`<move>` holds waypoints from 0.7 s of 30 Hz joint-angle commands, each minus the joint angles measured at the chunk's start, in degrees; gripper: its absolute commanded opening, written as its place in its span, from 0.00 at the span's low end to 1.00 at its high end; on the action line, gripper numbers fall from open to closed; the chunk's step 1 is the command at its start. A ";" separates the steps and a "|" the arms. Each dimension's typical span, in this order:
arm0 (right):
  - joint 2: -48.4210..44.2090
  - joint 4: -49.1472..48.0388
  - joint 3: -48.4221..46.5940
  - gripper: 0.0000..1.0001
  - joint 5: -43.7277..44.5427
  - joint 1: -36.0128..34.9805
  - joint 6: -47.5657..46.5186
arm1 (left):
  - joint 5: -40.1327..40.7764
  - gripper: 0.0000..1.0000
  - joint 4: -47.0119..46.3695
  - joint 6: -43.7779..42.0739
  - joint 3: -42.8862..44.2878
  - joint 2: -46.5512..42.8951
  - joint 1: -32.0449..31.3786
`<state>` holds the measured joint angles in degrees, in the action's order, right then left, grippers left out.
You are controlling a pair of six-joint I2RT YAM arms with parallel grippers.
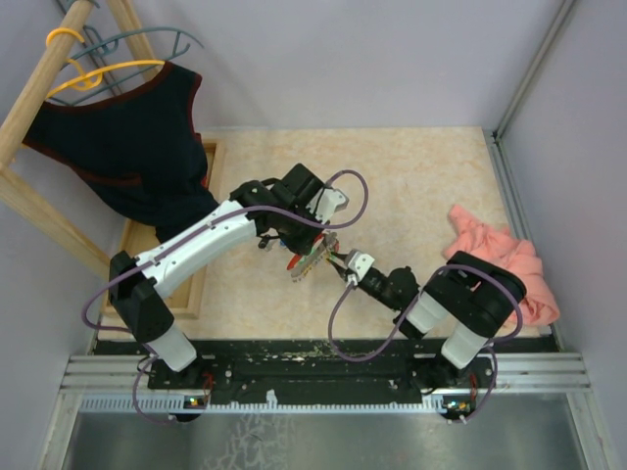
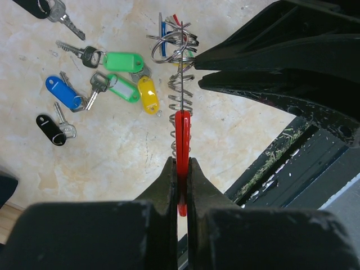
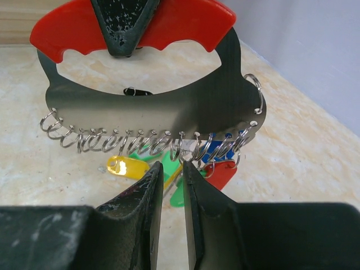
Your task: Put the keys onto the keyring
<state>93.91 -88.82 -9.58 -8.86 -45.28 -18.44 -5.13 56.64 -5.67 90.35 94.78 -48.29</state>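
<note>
Left wrist: left pincer clamps keyring | right pincer barely parted at rings, grip unclear | next we thread keys

Lab cell: plain partition walls, aluminium mounting rail
</note>
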 commanded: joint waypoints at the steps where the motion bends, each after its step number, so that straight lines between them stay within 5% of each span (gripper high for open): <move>1: 2.22 -9.97 -2.26 0.21 0.28 -0.53 -0.35 | -0.41 0.00 0.20 -0.87 2.02 -0.12 -0.64; 21: -1.02 -9.97 -0.69 0.21 0.71 -0.54 -2.87 | 0.00 0.00 0.83 -1.35 0.88 -0.51 -0.94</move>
<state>95.31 -88.84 -10.50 -7.18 -45.28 -21.45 -5.10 57.08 -6.28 90.35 94.78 -48.77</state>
